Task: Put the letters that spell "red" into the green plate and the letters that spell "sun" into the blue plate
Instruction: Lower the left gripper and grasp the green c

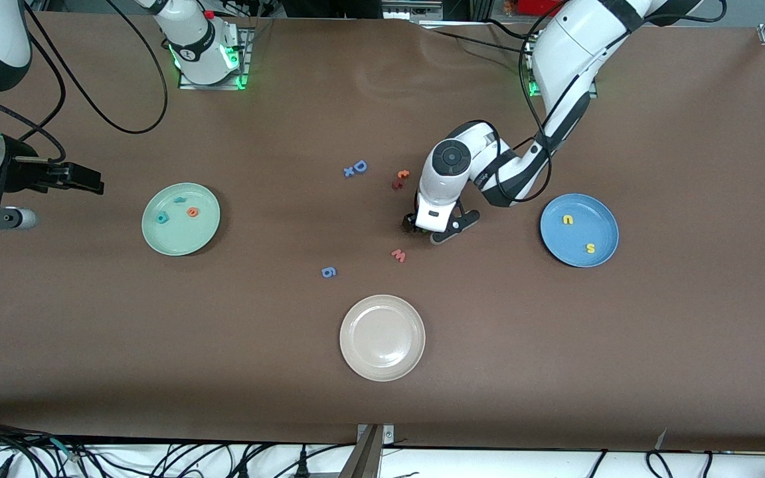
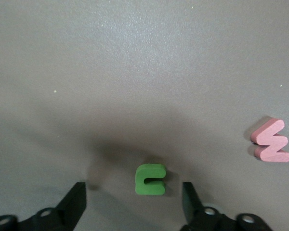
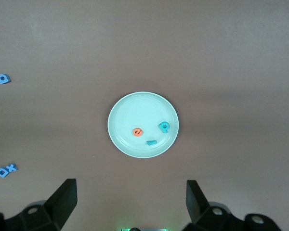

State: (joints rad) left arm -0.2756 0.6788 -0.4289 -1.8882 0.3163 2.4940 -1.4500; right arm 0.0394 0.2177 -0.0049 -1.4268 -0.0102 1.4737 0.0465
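Green "u" (image 2: 150, 179) lies untouched between left gripper's (image 2: 134, 198) open fingers (image 2: 76, 198).

Even overhead light falls on the brown surface (image 1: 223, 372), bright and without hard glare; a pale sheen lies near its top middle. In the left wrist view a soft dark shadow pools around the green letter (image 2: 150, 179). Green glow marks both arm bases. All views are sharp, shadows faint
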